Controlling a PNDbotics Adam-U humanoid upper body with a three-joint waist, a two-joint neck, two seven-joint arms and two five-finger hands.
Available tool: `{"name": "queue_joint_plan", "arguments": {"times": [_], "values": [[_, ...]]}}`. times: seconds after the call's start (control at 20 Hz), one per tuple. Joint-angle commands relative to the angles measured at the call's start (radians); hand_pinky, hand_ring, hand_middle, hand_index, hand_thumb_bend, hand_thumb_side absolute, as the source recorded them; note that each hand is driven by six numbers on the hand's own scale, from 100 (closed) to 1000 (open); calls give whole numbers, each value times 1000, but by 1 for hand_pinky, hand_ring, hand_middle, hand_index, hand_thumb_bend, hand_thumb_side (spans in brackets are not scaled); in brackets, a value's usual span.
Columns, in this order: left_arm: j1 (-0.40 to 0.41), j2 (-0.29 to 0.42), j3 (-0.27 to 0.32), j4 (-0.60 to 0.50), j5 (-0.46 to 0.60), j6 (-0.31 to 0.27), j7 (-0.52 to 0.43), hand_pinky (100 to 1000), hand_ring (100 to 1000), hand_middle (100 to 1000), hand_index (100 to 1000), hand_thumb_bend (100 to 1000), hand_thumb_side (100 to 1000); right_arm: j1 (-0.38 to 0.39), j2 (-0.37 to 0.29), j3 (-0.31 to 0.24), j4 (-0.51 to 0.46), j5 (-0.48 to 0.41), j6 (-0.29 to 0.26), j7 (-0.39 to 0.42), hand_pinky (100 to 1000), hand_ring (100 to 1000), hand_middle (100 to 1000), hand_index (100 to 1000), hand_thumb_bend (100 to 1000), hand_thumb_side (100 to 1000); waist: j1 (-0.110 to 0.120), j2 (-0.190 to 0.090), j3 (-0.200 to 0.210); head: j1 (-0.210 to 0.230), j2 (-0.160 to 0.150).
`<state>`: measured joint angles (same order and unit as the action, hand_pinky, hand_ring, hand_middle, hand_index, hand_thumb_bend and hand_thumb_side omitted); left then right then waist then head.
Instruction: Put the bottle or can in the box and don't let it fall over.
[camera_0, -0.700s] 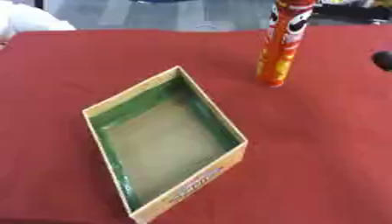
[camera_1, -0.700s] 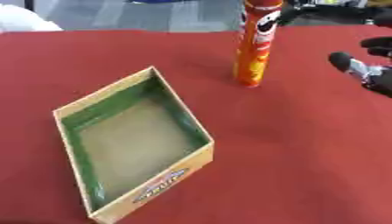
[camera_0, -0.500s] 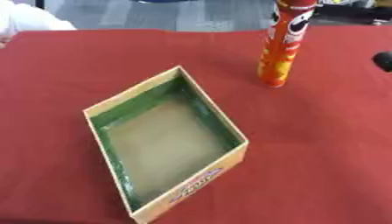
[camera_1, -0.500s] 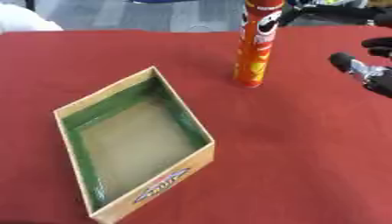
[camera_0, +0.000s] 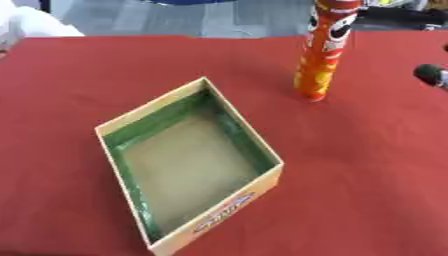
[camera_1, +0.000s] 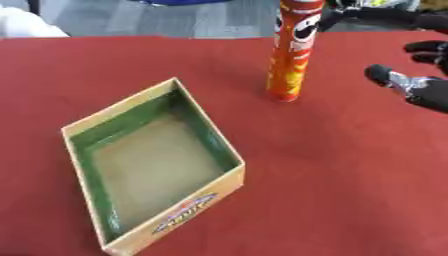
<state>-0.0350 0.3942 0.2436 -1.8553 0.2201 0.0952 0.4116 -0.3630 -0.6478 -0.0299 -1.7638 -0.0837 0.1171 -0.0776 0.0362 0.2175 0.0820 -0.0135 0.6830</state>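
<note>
Since the earlier frames nothing among the things has shifted; the right hand has edged only slightly nearer the can. The tall orange can stands upright on the red tablecloth, beyond the far right corner of the box and apart from it. The box, green-lined with tan outer walls, lies open and holds nothing. The right hand hovers to the right of the can, not touching it, thumb and fingers spread apart and grasping nothing. The left hand appears in neither view.
</note>
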Motion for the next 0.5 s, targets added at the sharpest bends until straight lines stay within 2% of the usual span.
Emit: {"name": "queue_joint_plan", "arguments": {"times": [0.05,0.5], "values": [[-7,22,3,-13,3,-1,-3,732,844,769,800,459,776,-37,-37,15,13,22,9,37,804,785,902,886,812,293,2,-20,2,-10,-15],[-5,22,0,-10,5,-1,-7,731,844,769,800,459,776,-114,-22,61,73,57,31,94,806,799,915,896,818,263,6,-25,4,-32,-19]]}}
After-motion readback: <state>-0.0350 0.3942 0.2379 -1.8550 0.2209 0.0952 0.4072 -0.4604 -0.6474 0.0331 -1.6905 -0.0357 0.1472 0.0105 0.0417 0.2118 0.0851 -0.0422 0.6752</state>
